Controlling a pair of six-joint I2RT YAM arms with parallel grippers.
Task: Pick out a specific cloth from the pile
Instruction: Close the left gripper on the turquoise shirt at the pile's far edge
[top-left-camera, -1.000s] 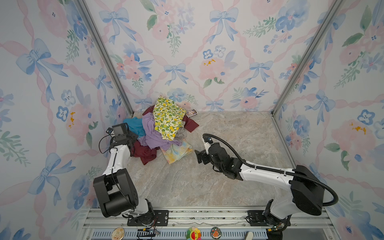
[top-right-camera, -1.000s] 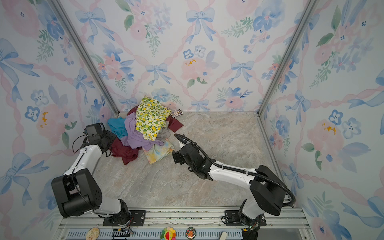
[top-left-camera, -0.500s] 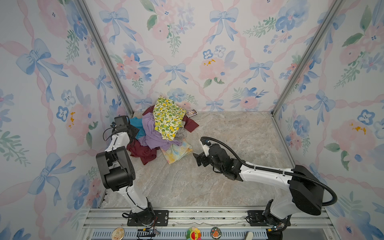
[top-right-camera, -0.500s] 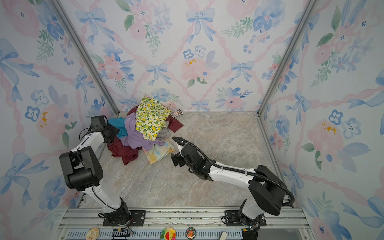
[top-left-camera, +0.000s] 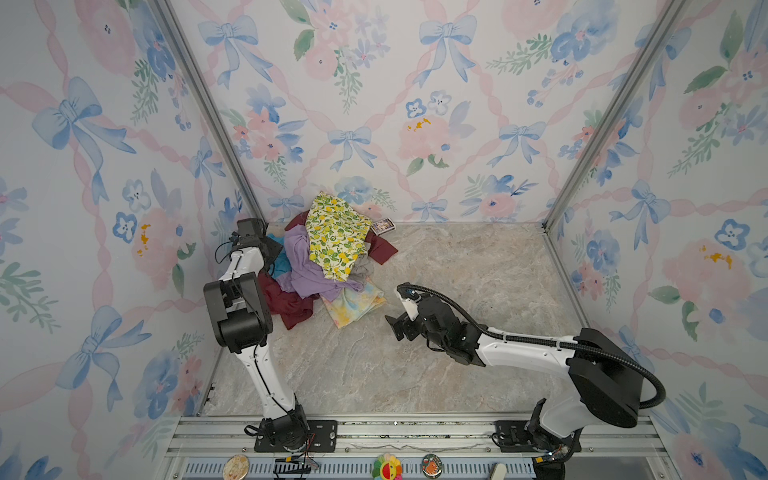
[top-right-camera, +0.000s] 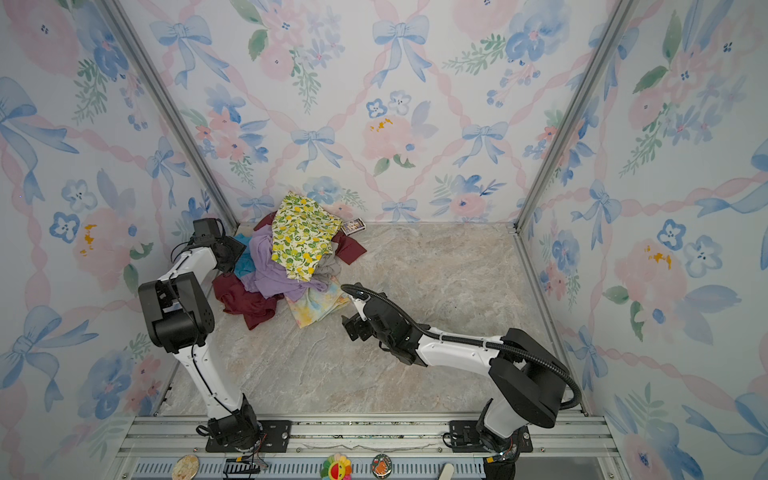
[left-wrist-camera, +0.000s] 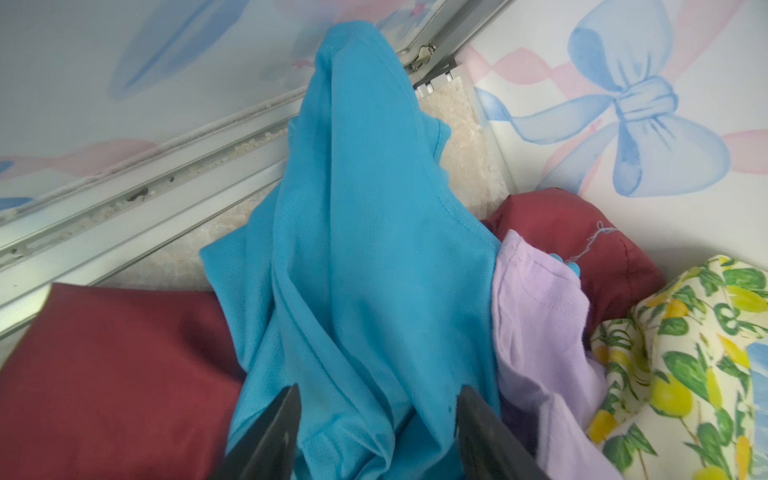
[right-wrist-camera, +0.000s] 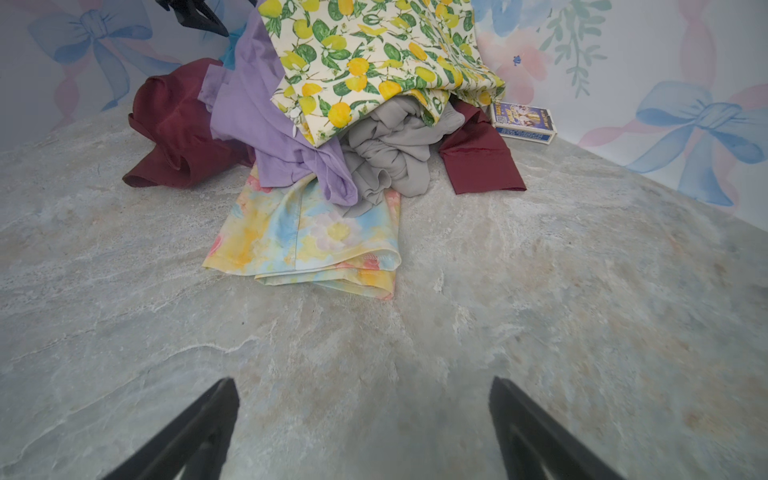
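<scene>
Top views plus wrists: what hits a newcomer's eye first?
The heaped pile in the back-left corner, topped by a lemon-print cloth. At its wall side, the left gripper straddles the turquoise cloth. The right gripper hangs open over bare table, facing the pile.

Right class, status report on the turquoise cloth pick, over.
Left tool open, astride the cloth. Right tool open, short of the pile. Lavender cloth lies over one edge.
</scene>
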